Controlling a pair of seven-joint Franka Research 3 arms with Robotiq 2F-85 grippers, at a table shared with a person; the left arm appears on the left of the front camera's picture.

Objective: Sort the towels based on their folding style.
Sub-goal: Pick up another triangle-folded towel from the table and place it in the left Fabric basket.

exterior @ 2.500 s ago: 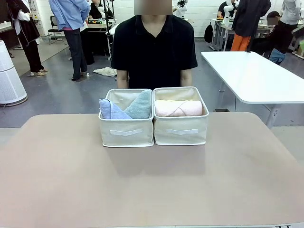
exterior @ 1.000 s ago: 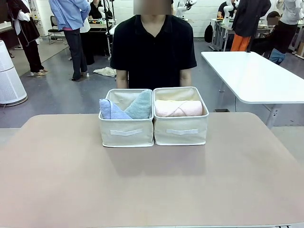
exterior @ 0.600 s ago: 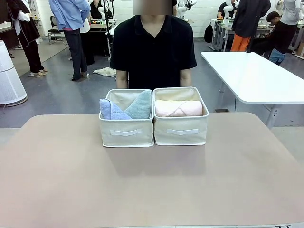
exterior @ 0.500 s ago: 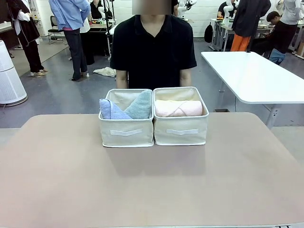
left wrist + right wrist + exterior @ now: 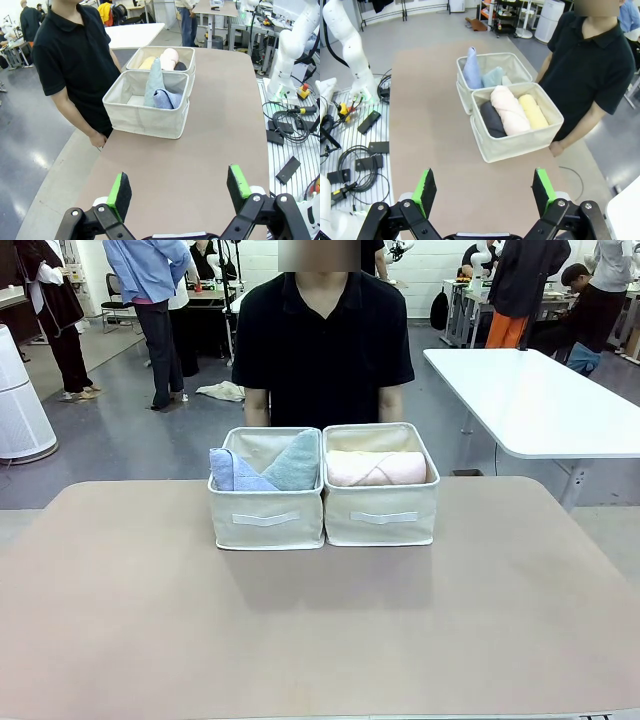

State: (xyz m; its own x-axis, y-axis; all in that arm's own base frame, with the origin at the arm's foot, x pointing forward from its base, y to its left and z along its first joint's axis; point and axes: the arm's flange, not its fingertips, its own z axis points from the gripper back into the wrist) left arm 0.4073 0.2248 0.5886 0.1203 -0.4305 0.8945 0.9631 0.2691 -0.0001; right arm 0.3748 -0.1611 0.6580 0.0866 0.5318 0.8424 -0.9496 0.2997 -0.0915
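Two beige baskets stand side by side at the table's far middle. The left basket (image 5: 265,518) holds two triangle-fold towels, a lavender-blue towel (image 5: 232,471) and a grey-green towel (image 5: 294,461). The right basket (image 5: 381,516) holds rolled towels: a pink roll (image 5: 375,468) on top, and in the right wrist view a dark grey roll (image 5: 491,120), the pink roll (image 5: 510,109) and a yellow roll (image 5: 533,111). My left gripper (image 5: 179,193) hangs open above the table's end, well short of the baskets. My right gripper (image 5: 485,192) is open too, off the opposite end.
A person in a black shirt (image 5: 322,335) stands right behind the baskets, arms down. The brown table (image 5: 320,630) is bare in front of the baskets. A white table (image 5: 540,400) stands at the back right. Cables and boxes (image 5: 355,160) lie beside the table.
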